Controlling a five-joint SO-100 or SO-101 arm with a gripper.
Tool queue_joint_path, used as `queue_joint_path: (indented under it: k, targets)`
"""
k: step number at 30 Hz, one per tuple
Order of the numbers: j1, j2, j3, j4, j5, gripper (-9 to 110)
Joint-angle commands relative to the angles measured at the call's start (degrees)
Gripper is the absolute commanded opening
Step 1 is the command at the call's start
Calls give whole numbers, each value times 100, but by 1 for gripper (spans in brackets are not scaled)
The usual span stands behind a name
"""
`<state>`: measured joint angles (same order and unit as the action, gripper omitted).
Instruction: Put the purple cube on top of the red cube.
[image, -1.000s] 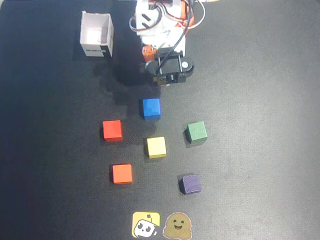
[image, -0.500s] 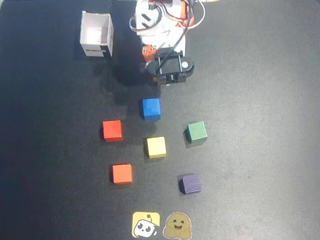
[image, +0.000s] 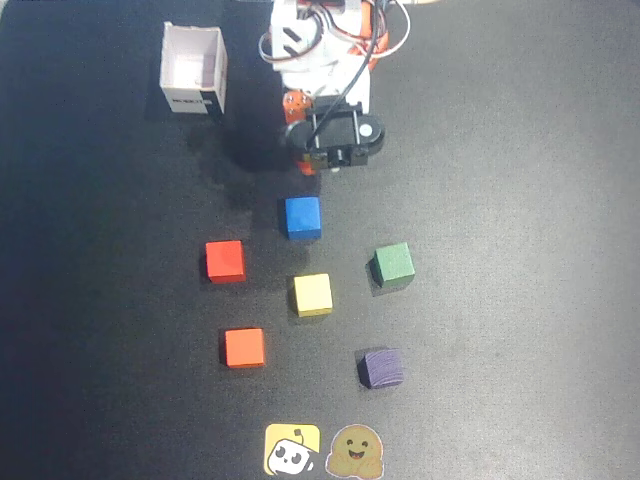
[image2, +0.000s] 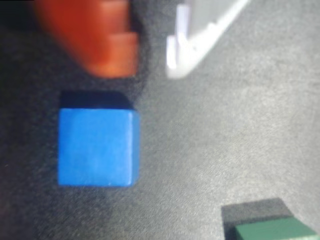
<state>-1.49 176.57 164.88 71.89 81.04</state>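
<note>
Six cubes sit spread across the dark surface (image: 520, 200) in the overhead view, and the arm is tucked back at the top, well away from most of them. The purple cube (image: 382, 368) is low and to the right, lying on the surface by itself, nothing touching it. The red cube (image: 225, 261) is over on the left, mid-height, also alone, and well apart from the purple one. Below it sits the orange-red cube (image: 244, 347), a lighter shade. Between them all, the yellow cube (image: 313, 294) holds the middle, with the green cube (image: 393, 265) off to its right.

Closest to the arm is the blue cube (image: 302, 217), just below the end effector (image: 318, 168). Up in the wrist view, that blue cube (image2: 96, 147) fills the left side, and the green cube (image2: 270, 231) peeks in at the bottom right corner. The end effector (image2: 145, 55) comes in from the top there, an orange finger (image2: 107, 42) on the left and a white finger (image2: 200, 40) on the right, blurred, with only a small gap between them: nearly closed and gripping nothing.

A white open box (image: 193, 70) stands at upper left in the overhead view, and two cartoon stickers (image: 320, 450) lie along the bottom edge.
</note>
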Motion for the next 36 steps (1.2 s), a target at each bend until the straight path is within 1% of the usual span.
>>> queue_joint_path:
  k: [1, 4, 10, 13, 15, 18, 21, 25, 31, 36]
  targets:
    - [-35, 62, -26, -70, 0, 14]
    - [-141, 62, -158, -70, 44, 16]
    - [-360, -18, -308, -53, 536, 17]
    - [-439, -334, -527, -193, 642, 17]
    - [-448, -1028, -861, -439, 659, 17]
    - [-448, -2769, -1916, -642, 650, 17]
    - [-448, -4359, -3261, -387, 633, 17]
    - [-536, -5810, -4641, -26, 606, 17]
    - [-721, -7541, -6223, 176, 369, 18]
    - [-1037, -8306, -6838, 18, 369, 21]
